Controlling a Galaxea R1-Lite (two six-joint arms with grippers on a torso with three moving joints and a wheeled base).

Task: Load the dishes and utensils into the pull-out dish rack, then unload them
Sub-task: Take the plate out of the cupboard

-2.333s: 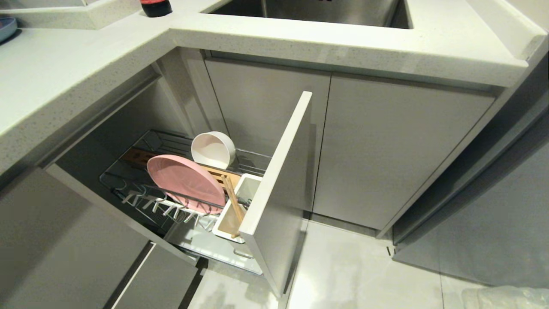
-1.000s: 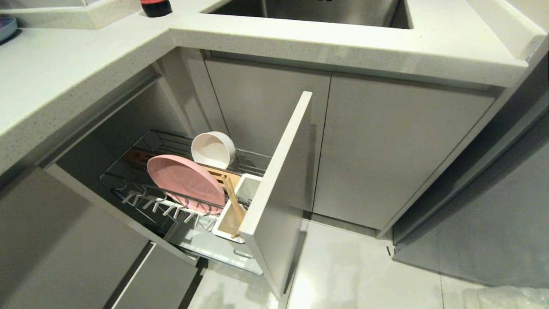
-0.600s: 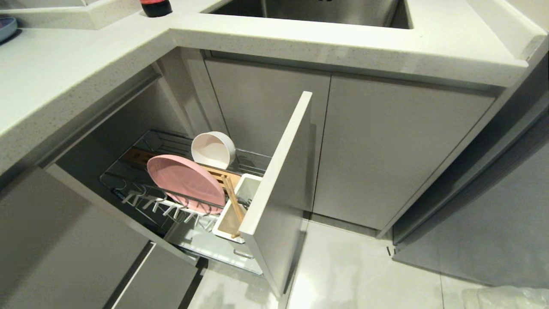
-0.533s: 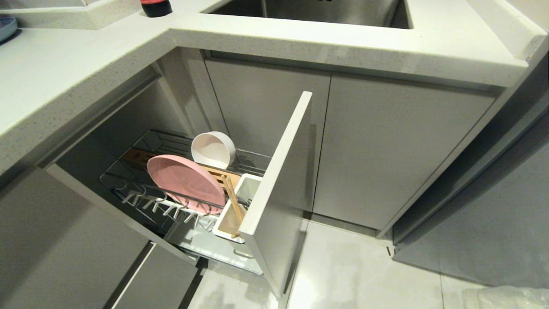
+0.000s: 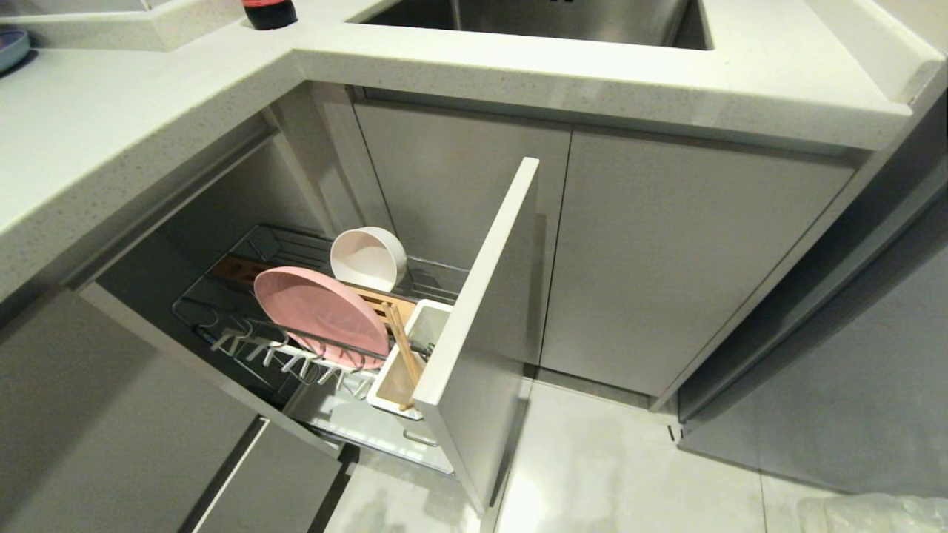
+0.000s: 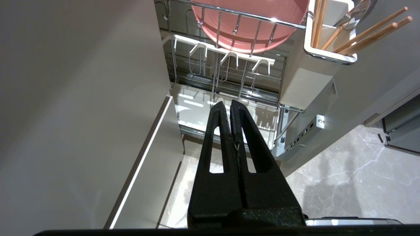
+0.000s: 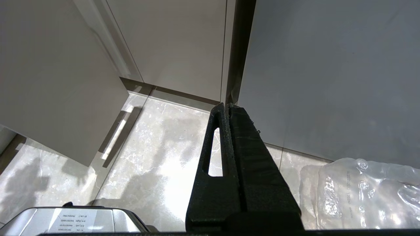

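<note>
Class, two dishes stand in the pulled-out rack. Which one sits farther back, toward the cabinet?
The cream-white bowl. It stands behind the larger pink plate, which is nearer the white utensil cup.

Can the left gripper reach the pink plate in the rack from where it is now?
Probably yes. The left gripper, shut, hangs in front of the pulled-out rack, and the pink plate stands behind only thin wires, its top edge free from above.

No change is visible between the earlier head views and now. The pink plate point(image 5: 320, 314), white bowl point(image 5: 368, 257) and chopsticks point(image 5: 404, 349) occupy the same places in the pull-out dish rack point(image 5: 244, 337), and the camera's framing is identical throughout.
</note>
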